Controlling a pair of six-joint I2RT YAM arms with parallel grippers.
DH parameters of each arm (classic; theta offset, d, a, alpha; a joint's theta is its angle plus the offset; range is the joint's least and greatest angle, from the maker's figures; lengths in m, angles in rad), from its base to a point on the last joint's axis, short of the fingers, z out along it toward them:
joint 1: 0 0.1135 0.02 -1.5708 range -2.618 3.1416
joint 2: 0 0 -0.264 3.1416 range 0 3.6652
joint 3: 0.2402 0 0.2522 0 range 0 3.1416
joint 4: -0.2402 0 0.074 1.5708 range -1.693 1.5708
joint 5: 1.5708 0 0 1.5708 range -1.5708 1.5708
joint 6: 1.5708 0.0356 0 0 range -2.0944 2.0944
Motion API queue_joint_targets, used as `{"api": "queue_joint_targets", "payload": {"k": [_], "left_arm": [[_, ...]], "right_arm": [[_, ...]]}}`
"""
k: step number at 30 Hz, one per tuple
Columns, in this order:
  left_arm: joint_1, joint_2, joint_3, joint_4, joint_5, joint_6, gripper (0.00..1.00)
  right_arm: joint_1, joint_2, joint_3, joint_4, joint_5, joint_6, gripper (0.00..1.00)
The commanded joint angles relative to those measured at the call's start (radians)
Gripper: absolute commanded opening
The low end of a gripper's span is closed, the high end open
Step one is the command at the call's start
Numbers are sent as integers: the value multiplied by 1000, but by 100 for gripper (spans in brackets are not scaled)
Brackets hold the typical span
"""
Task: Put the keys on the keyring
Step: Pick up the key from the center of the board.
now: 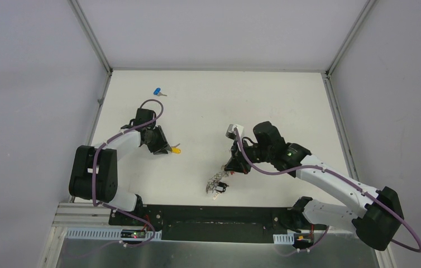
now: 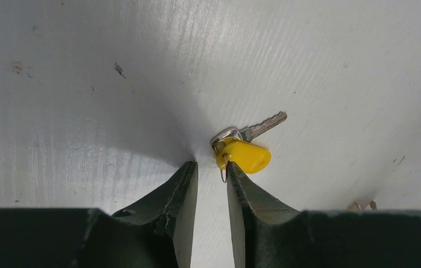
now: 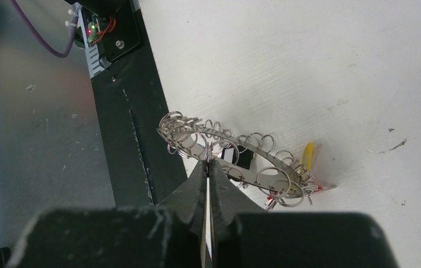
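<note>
The yellow-headed key (image 2: 246,154) lies flat on the white table just past my left gripper (image 2: 212,168), blade pointing up-right. The gripper is open by a narrow gap, and the key's small wire loop touches the right fingertip (image 2: 235,173). From above, this key (image 1: 176,149) lies right of the left gripper (image 1: 162,146). The blue-headed key (image 1: 158,92) lies alone at the far left. My right gripper (image 3: 208,163) is shut on the rim of the keyring (image 3: 253,162), a flat grey band fringed with small split rings. From above, the keyring (image 1: 218,184) hangs tilted below the right gripper (image 1: 231,167).
The black base rail (image 1: 214,215) runs along the near table edge, right beside the keyring; it also shows in the right wrist view (image 3: 133,139). Grey walls and metal frame posts (image 1: 94,39) enclose the table on the left, back and right.
</note>
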Motion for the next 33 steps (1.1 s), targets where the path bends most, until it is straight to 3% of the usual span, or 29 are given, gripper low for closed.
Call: {"api": "queue_joint_targets", "payload": {"k": [1,8,20,27,33], "left_arm": [[2,12,31,13,-2,20,28],[2,-8,26,34,39,21,28],[2,7,31,41,50,51,0],[1,-141,42,-32,71,82,0],[-24,-311,113,-176,125,194,0]], "right_arm": [[-3,4,45,22,-34,5,0],[-3,10,45,23,-39,10,0],[-3,6,49,19,-53,7,0],[-3,-21,63,19,-80,-42,0],[-3,-34,95,23,-125,-128,0]]}}
